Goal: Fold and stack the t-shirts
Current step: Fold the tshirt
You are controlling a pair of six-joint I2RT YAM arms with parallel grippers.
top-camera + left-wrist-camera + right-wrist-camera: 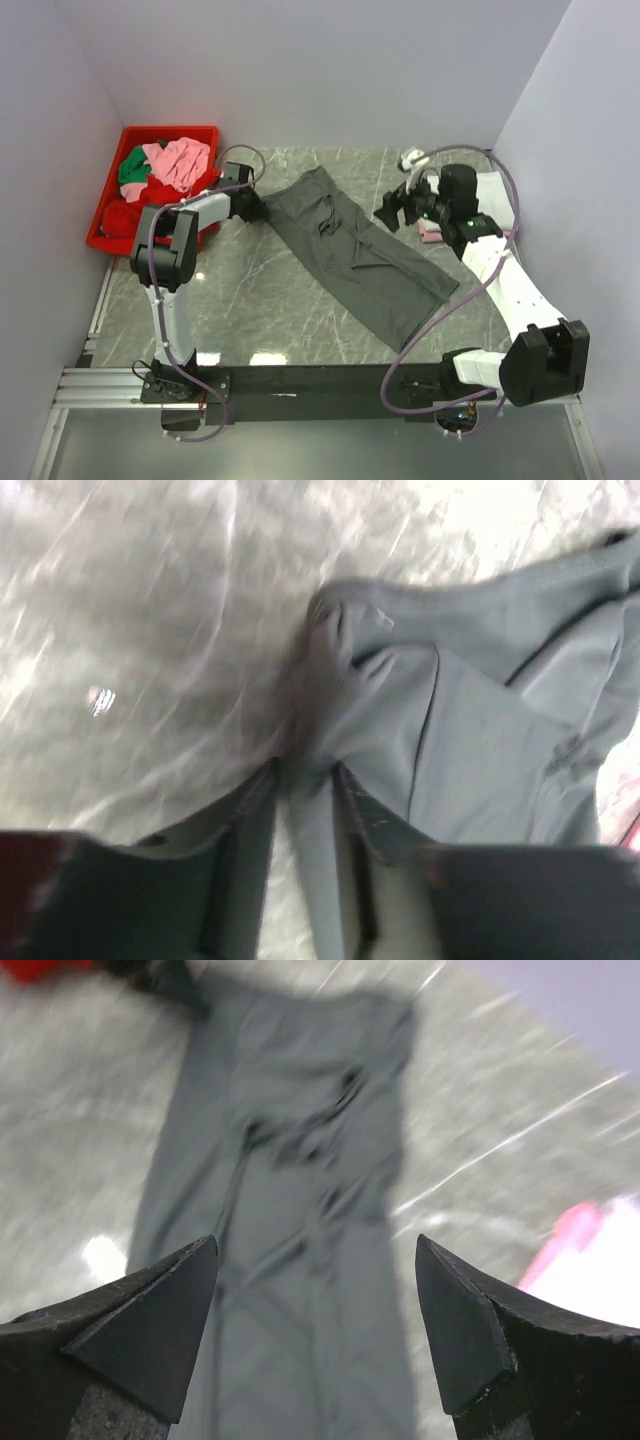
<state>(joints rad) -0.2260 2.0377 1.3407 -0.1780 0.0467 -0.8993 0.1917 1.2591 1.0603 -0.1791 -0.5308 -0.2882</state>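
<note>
The dark grey t-shirt (pixel 360 250) lay folded into a long strip across the middle of the counter (pixel 260 290), slanting from its 11 o'clock end to its 5 o'clock end. The left hand (pixel 305 775) sat at the strip's 11 o'clock corner. Its fingers (pixel 258 815) were drawn narrow, with a bunched fold of the grey cloth pinched between them. The right hand (pixel 315 1242) hovered off the shirt's 3 o'clock edge, its fingers spread wide and nothing between them. Its wrist view looked down the length of the grey strip.

At the counter's 10 o'clock corner stood the red bin (pixel 105 215). It held a pink t-shirt (pixel 180 160) heaped on top, a green t-shirt (pixel 132 168) at that one's 9 o'clock side, and a red t-shirt (pixel 165 190) beneath them. A white t-shirt (pixel 497 188) lay against the wall at 2 o'clock, partly hidden by the right arm. A bit of pink cloth (pixel 430 233) showed just beside that arm's wrist.
</note>
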